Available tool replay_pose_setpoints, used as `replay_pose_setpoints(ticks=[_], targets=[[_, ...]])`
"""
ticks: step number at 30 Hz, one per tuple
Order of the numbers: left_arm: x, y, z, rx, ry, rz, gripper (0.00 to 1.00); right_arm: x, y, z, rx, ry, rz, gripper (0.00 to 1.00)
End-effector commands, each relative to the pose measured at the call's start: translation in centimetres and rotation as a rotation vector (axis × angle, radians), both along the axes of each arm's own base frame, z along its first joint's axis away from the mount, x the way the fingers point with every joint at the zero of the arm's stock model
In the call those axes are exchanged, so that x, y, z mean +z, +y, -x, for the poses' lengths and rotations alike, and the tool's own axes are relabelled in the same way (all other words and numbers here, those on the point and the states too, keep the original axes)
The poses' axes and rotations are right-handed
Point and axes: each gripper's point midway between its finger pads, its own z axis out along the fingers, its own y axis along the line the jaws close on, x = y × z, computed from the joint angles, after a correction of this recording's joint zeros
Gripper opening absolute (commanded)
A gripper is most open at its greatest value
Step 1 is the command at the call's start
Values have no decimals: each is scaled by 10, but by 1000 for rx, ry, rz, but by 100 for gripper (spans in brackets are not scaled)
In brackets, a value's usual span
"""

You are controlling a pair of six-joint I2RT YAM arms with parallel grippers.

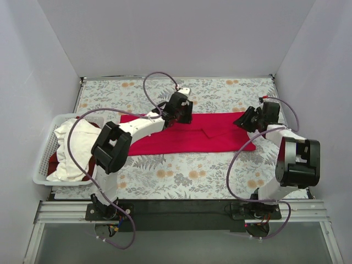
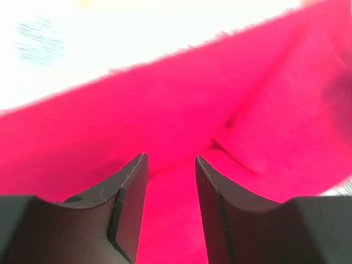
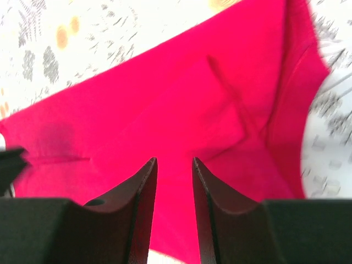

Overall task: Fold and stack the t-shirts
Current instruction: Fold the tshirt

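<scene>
— Where's the red t-shirt?

— Flat on the floral-patterned cloth spread over the tabletop. It is folded into a long band that runs left to right between the two arms, with a small flap showing near its middle.

— And the left hand?

— It is low over the far edge of the band, near its middle. The two fingers stand partly apart with a clear gap. Only red cloth shows through that gap, and nothing is pinched between them.

— The right hand?

— At the band's right end, near the sleeve. Its fingers are also a little apart, in a narrow gap with red fabric showing through, and they grip nothing. From its wrist camera the shirt fills most of the view, with patterned cloth along the top and right.

— What about the other shirts?

— Both are in the white slatted basket at the left edge of the tabletop. The white t-shirt is heaped up and spills over the rim, and a darker red t-shirt shows beneath it. They lie well apart from both hands.
</scene>
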Motion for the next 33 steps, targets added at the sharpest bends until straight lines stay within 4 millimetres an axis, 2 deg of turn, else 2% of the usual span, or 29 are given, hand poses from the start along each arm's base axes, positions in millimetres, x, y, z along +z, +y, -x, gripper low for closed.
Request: replay_pose_setpoints(ticks=[1, 3, 4, 8, 12, 16, 17, 19, 20, 21, 22, 23, 24, 26, 27, 28, 29, 30, 31, 32, 33], targets=[[20, 65, -24, 126, -75, -121, 39, -1, 3, 29, -8, 21, 57, 39], [3, 93, -30, 180, -51, -183, 39, -10, 8, 44, -4, 53, 63, 39], [-7, 103, -30, 194, -32, -213, 39, -16, 9, 55, -4, 72, 64, 39], [-37, 143, -39, 275, 41, -300, 38, -29, 16, 76, 10, 107, 66, 39], [-53, 157, -38, 306, 102, -323, 35, -38, 18, 78, 32, 127, 78, 39], [-73, 165, -21, 295, 177, -363, 35, -59, 10, 71, 23, 182, 132, 39], [-76, 167, -17, 300, 193, -369, 35, -58, 8, 62, 19, 174, 141, 39], [-85, 173, -2, 301, 240, -390, 35, -67, 4, 51, 17, 192, 162, 39], [-86, 175, 3, 306, 257, -389, 35, -61, 2, 34, 14, 167, 172, 39], [-87, 175, 10, 323, 287, -378, 35, -73, -1, 29, 8, 198, 186, 39], [-87, 176, 15, 331, 309, -373, 35, -75, -2, 22, 6, 198, 188, 39], [-89, 174, 22, 330, 339, -357, 35, -74, -2, 11, 9, 188, 189, 39], [-88, 173, 31, 337, 378, -343, 35, -74, -1, -9, 11, 175, 185, 39], [-90, 159, 52, 336, 480, -247, 35, -71, 3, -36, 34, 143, 170, 39], [-85, 152, 62, 321, 518, -196, 35, -67, 8, -63, 58, 108, 146, 39], [-82, 141, 72, 322, 567, -123, 35, -65, 12, -76, 73, 91, 132, 39], [-91, 139, 94, 307, 634, -94, 35, -64, 16, -88, 86, 74, 124, 38], [-86, 121, 107, 253, 689, 4, 35, -77, 22, -98, 112, 82, 110, 38], [-75, 112, 115, 258, 713, 72, 35, -58, 28, -126, 130, 11, 110, 38], [-75, 104, 129, 238, 745, 100, 35, -55, 30, -141, 140, -16, 108, 38], [-78, 99, 146, 219, 781, 132, 35, -67, 48, -145, 187, -12, 97, 38]])
